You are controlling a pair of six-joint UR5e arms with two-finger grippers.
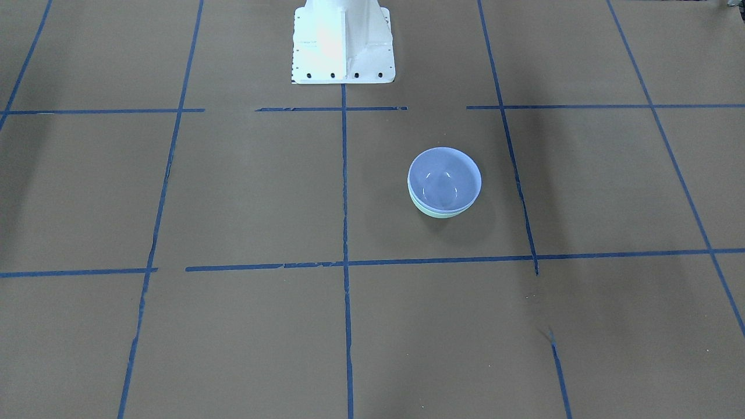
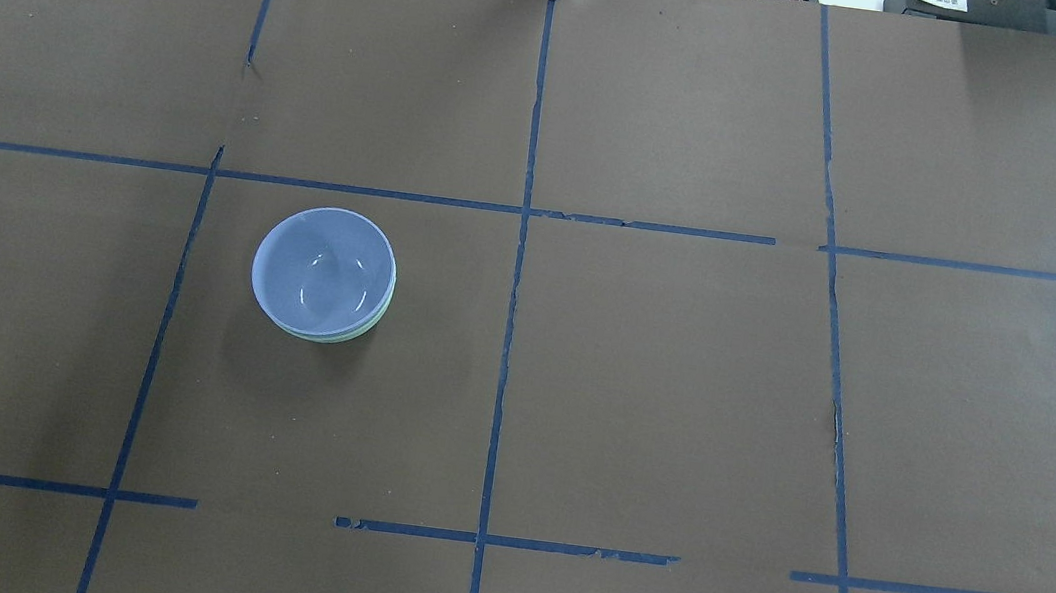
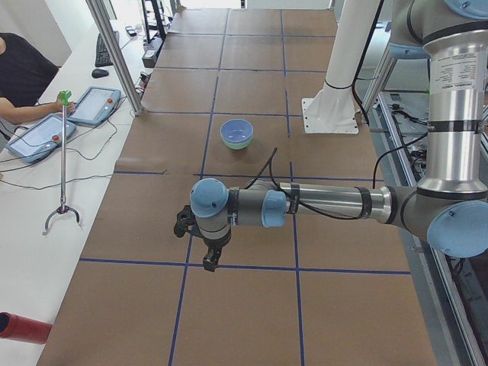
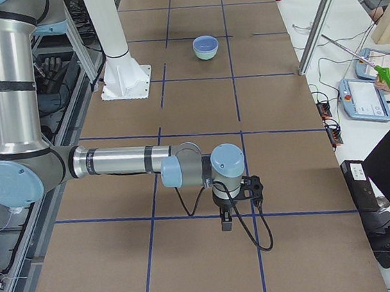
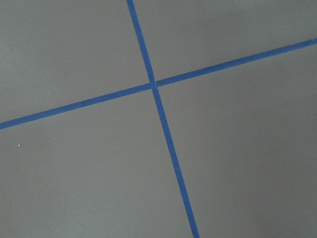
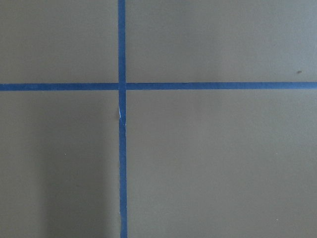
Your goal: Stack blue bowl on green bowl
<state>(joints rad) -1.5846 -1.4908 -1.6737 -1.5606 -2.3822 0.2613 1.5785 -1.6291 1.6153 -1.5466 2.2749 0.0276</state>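
Near white pedestal (image 1: 343, 46), blue bowl (image 1: 444, 177) tops green bowl (image 1: 429, 211).

The brown paper-covered counter (image 2: 676, 405) is carrying a grid of blue tape lines (image 2: 508, 334). The robot's white base plate (image 1: 343, 52) and the green bowl (image 1: 436, 214) are sitting directly on it, well apart.

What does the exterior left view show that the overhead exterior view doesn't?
Only exterior left: the left arm stretched over the table, with the left gripper hanging well away from the bowls, plus an operator with two teach pendants. Only overhead: a look straight down into the blue bowl, which is empty. Both: the blue bowl nested in the green bowl on the taped brown table.
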